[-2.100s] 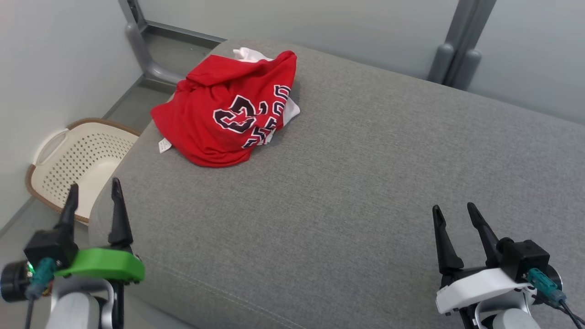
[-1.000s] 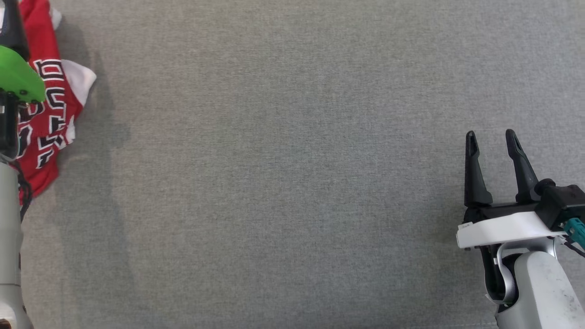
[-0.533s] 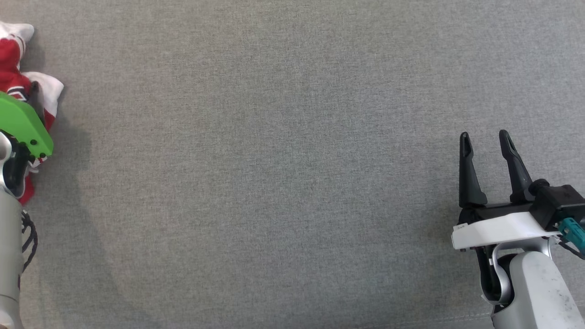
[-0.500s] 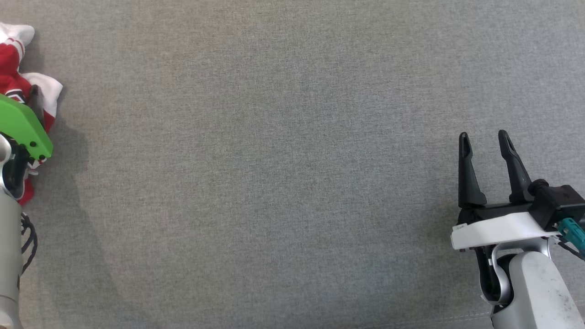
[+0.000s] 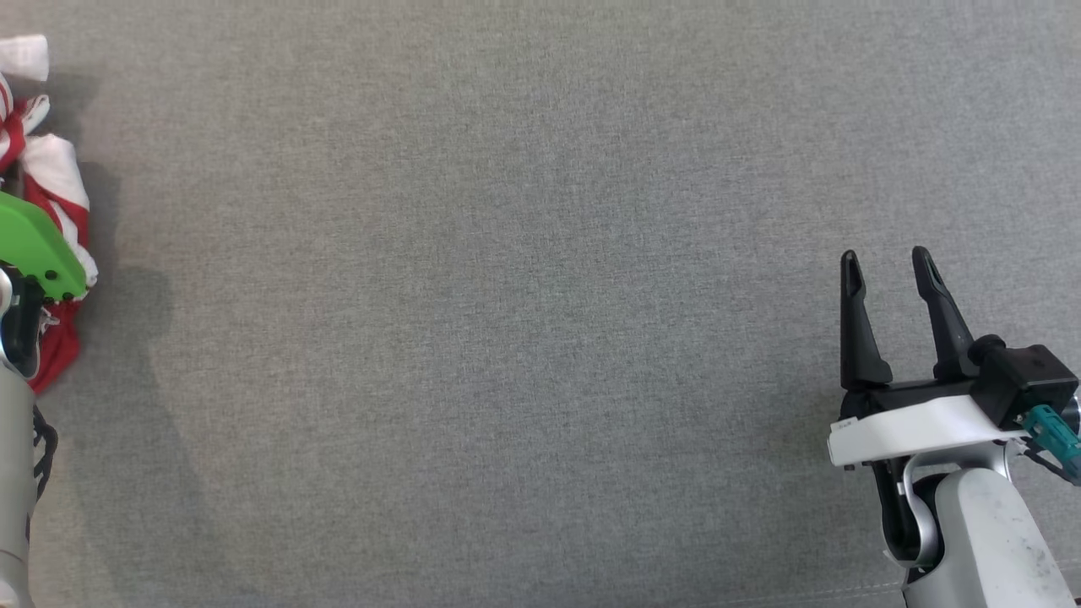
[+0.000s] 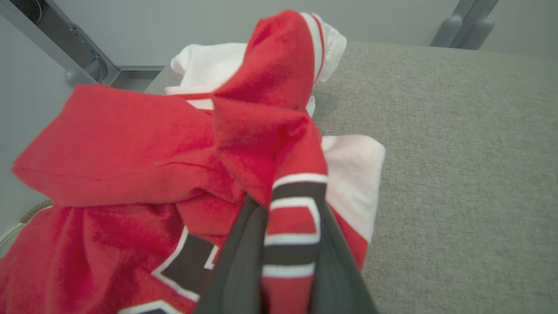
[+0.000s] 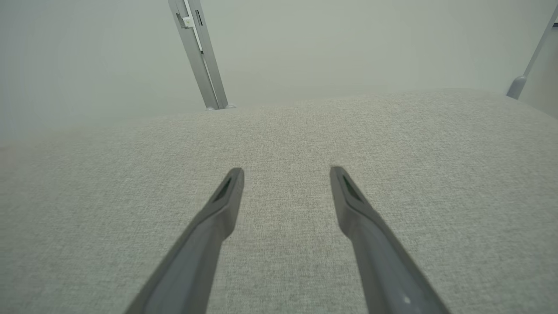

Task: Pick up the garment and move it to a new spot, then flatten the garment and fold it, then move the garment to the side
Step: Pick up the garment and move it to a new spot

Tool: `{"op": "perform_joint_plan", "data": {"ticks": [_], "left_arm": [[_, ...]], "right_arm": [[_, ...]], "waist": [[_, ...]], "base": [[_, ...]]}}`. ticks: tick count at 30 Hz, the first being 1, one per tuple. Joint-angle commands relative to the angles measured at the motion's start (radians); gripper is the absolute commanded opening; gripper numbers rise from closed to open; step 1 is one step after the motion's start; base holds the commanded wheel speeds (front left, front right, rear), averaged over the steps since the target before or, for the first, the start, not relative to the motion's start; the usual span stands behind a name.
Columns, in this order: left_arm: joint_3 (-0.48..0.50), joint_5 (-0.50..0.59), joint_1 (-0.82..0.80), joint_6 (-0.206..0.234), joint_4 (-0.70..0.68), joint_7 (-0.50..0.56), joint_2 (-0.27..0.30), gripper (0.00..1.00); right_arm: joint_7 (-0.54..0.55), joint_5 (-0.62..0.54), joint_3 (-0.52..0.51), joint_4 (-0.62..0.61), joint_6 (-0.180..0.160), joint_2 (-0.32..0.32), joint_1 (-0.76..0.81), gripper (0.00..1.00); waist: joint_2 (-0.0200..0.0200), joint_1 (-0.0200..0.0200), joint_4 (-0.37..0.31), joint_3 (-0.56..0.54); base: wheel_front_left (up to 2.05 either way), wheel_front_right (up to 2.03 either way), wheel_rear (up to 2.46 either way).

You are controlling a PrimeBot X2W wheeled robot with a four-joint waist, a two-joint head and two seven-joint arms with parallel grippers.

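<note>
Left hand [image 6: 285, 218] is clamping nearly shut on a raised fold of the garment [image 6: 130, 144]. In the left wrist view a red strip with black-and-white lettering is running up between the two dark fingers [image 6: 237, 261], so the grip is on cloth, not air. The pinch is sitting on a high ridge of the heap, probably because a ridge gives the narrow fingers something to close around, where flat cloth would not. The garment itself is lying crumpled on the grey cushion [image 5: 507, 295], red with white parts. In the head view it is showing at 9 o'clock, at the very edge, partly behind the green mount of the left arm. How much of it is hanging clear of the cushion I cannot tell. Right hand [image 5: 885, 256] is waiting at 4 o'clock with its fingers spread wide and holding nothing, hovering over bare cushion, well apart from the garment. It is likely being kept out of the way so the middle stays free as the new spot. Judgement: this is the pick-up step, with the grasp made and the carry not yet done. Flattening and folding are both outstanding. A risk is that a single-fold pinch drags the heap instead of lifting it.
</note>
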Motion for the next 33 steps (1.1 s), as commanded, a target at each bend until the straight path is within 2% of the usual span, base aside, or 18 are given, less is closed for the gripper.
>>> {"op": "perform_joint_plan", "data": {"ticks": [1, 9, 16, 26, 33], "left_arm": [[-0.004, 0.005, -0.015, -0.006, -0.004, -0.020, 0.007, 0.00], [-0.027, 0.006, -0.047, -0.022, -0.070, -0.117, -0.003, 0.00], [-0.067, 0.017, -0.078, -0.029, -0.200, -0.144, -0.019, 0.00], [-0.135, 0.013, -0.123, -0.032, -0.502, -0.076, -0.076, 0.00], [-0.186, -0.010, -0.146, -0.027, -0.663, -0.026, -0.157, 0.00]], "right_arm": [[-0.003, 0.003, 0.002, 0.006, 0.000, 0.000, 0.010, 1.00], [-0.004, 0.009, 0.008, 0.022, 0.000, 0.000, 0.029, 1.00], [-0.004, 0.028, 0.010, 0.034, 0.000, 0.000, 0.046, 1.00], [-0.003, 0.063, 0.021, 0.046, 0.000, 0.001, 0.068, 1.00], [-0.003, 0.078, 0.024, 0.053, 0.000, 0.001, 0.072, 1.00]], "waist": [[0.0000, 0.0000, 0.008, -0.028], [0.0000, 0.0000, 0.013, -0.088], [0.0000, 0.0000, -0.006, -0.146], [0.0000, 0.0000, -0.084, -0.204], [0.0000, 0.0000, -0.167, -0.222]], "base": [[0.00, 0.00, 0.00], [0.00, 0.00, 0.00], [0.00, 0.00, 0.00], [0.00, 0.00, 0.00], [0.00, 0.00, 0.00]]}}
